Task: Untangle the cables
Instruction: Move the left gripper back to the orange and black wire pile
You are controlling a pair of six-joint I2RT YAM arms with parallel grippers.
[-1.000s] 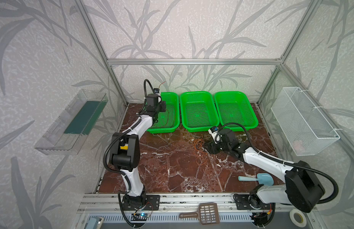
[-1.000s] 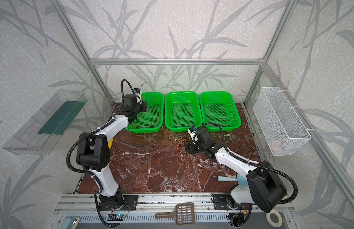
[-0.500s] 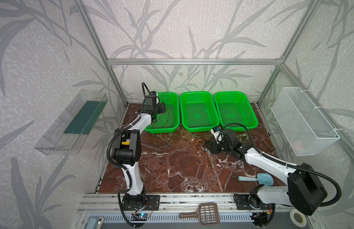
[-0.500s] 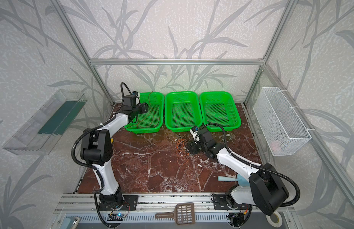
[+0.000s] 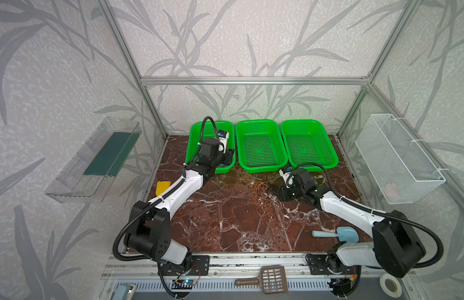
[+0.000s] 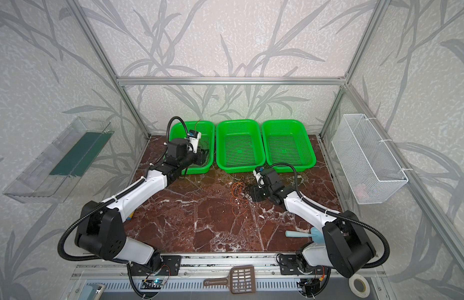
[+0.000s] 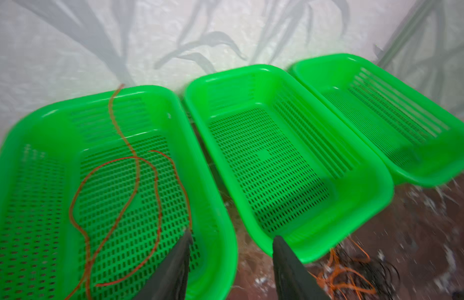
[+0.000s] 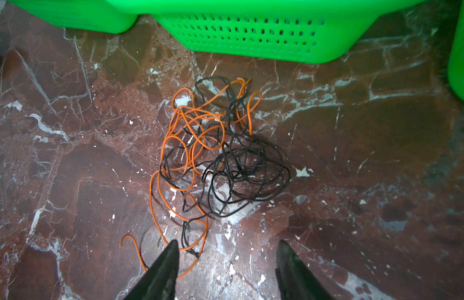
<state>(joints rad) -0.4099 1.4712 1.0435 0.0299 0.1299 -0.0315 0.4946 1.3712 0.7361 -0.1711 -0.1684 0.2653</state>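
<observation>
The table [image 5: 225,228] is polished red-brown marble with white veins, hard and slick. It gives thin wire little to catch on.

Three baskets stand in a row at its far edge. They are glossy green plastic, rectangular with rounded corners, and have slotted floors and walls. The left basket [image 7: 217,207] holds the red-brown cable [image 7: 138,168], lying in loose open loops on the mesh with one end rising over the far rim. The middle basket [image 7: 365,181] and right basket [image 7: 454,145] look empty.

The left gripper [image 7: 232,235] hangs over the near rim of the left basket. Its jaws are spread and nothing is between them, though the end of the cable lies at one fingertip. The right gripper [image 8: 228,242] hovers low over the table in front of the middle basket, jaws parted and empty.

Just ahead of it lie the orange cable [image 8: 249,117] and black cable [image 8: 251,166], thin, limp and smooth-coated. They are bunched into one knot of crossing loops. The black is denser on one side and the orange trails a free end beside one fingertip.

One cable appears sorted and two are left to separate. The next move probably calls for pinching a single strand, most easily the orange tail. It should be drawn out slowly, and the black bundle may need holding down so it does not drag along.
</observation>
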